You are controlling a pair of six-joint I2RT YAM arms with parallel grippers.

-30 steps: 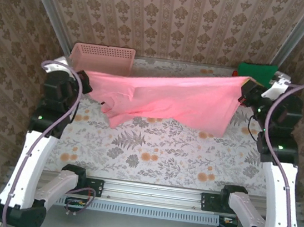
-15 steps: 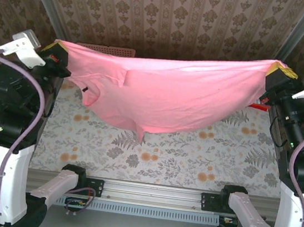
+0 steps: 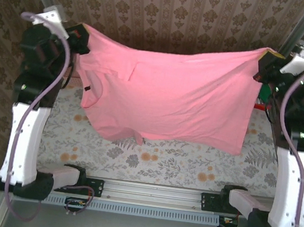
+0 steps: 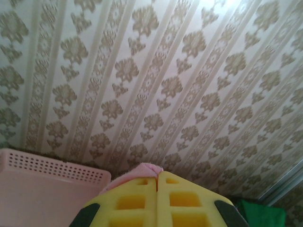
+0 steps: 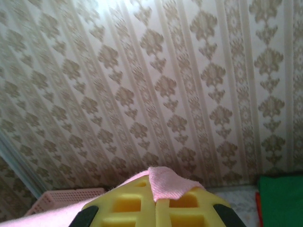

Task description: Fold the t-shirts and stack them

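Salmon-pink t-shirt (image 3: 170, 99) hangs as a soft, smooth sheet between left gripper (image 3: 83, 36) and right gripper (image 3: 261, 65), both clamped tight on its top corners; hem dangles above floral table (image 3: 190, 166), green t-shirt (image 3: 265, 92) at the right edge

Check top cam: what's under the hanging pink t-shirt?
Below the hem of the pink t-shirt the floral tabletop shows; green cloth peeks past its right edge. The shirt covers the far table; the wrist cameras catch a pink basket back there.

We find the overhead view evenly, softly lit and fairly sharp; in both wrist views, glare washes out the wallpaper (image 4: 156, 85) near the top edge.
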